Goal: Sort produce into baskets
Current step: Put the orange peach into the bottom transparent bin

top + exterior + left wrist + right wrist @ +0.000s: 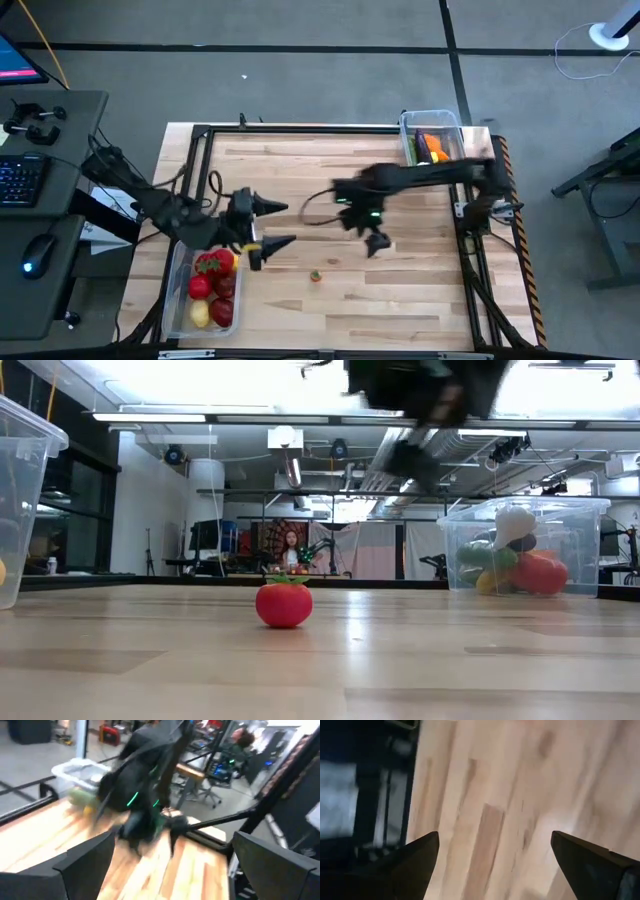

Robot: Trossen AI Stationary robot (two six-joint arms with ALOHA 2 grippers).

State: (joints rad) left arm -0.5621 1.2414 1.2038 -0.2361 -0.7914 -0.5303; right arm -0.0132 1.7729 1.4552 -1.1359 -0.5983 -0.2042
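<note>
nearly done, by our reckoning: only one piece of produce sits loose on the table (400, 300), a small red tomato (316, 276) with a green top, resting on the bare wood in the near middle, well apart from both baskets.

our right gripper (376, 243) hangs above the table centre, beyond the tomato and off to its right, fingers spread and empty; its wrist view shows only bare planks between the two fingers. our left gripper (272, 224) hovers just beside the near-left basket (172, 300), also spread wide with nothing in it.

next, we judge, one claw must drop over the tomato, straddle it and close gently; it is round and may roll away if nudged from one side.

the near-left basket holds red strawberries or apples and a couple of yellow pieces. the far-right basket (445, 119) holds green and orange pieces from above; the low view also shows something white and something red there. we cannot tell which basket the tomato belongs in.
</note>
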